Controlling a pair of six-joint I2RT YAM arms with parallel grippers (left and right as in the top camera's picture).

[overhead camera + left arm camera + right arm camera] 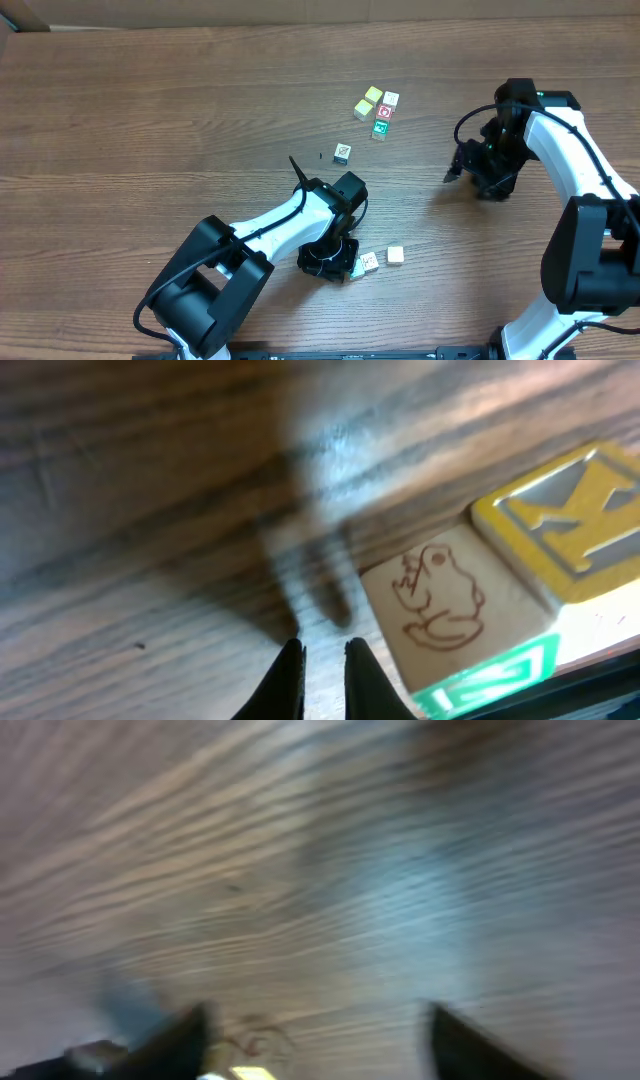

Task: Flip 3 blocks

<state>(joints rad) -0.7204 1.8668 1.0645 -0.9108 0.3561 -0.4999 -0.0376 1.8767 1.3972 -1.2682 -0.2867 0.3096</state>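
Left gripper [333, 263] is pointing down at the table [150, 120], its arm folding sharply, with two blocks [369, 262] just beside it. Right gripper [452, 174] is hanging well apart, elbow arching.

Left wrist: fingers [290, 680] are sitting nearly closed and empty beside the frog block [440, 600].

Right wrist: blurred fingers [185, 1038] are standing apart, holding nothing.

On the desk [150, 120], a cluster of blocks [384, 113] lies toward the far side, right of centre. A single block [341, 153] lies nearer and left of that cluster. Near the front edge, a third block [369, 262] lies just right of the left end effector [340, 266], with a fourth block [395, 256] just to its right. The right end effector [468, 168] is right of the cluster.
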